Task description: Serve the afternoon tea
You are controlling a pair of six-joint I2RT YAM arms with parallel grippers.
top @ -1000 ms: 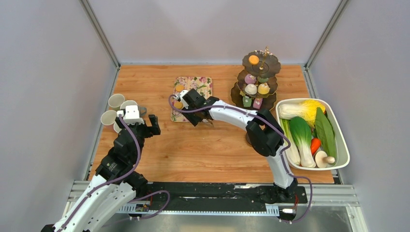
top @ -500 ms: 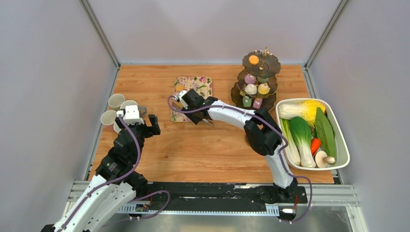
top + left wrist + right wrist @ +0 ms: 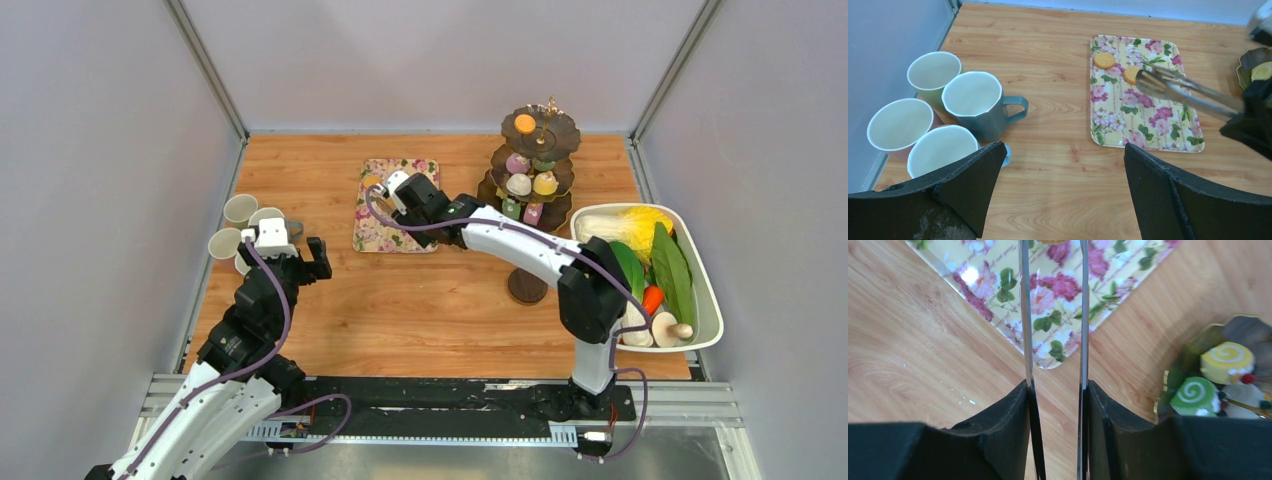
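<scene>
My right gripper [image 3: 415, 196] [image 3: 1055, 390] is shut on metal tongs [image 3: 1025, 315], which reach over a floral tray [image 3: 400, 225] [image 3: 998, 280]. In the left wrist view the tongs [image 3: 1193, 95] have their tips at one of two round orange biscuits [image 3: 1132, 75]; the other biscuit [image 3: 1104, 60] lies beside it. The dark three-tier stand [image 3: 563, 134] holds several small cakes, among them a green roll [image 3: 1195, 395] and a yellow roll [image 3: 1226, 360]. My left gripper [image 3: 300, 262] [image 3: 1063, 150] is open and empty beside four mugs [image 3: 245, 225] [image 3: 973, 97].
A dark round coaster [image 3: 527, 286] lies under the right forearm. A white tub of vegetables [image 3: 708, 300] stands at the right edge. Grey walls close in the left, right and far sides.
The right arm has mostly risen, keeping the tongs over the same part of the tray. The left arm has not moved.
</scene>
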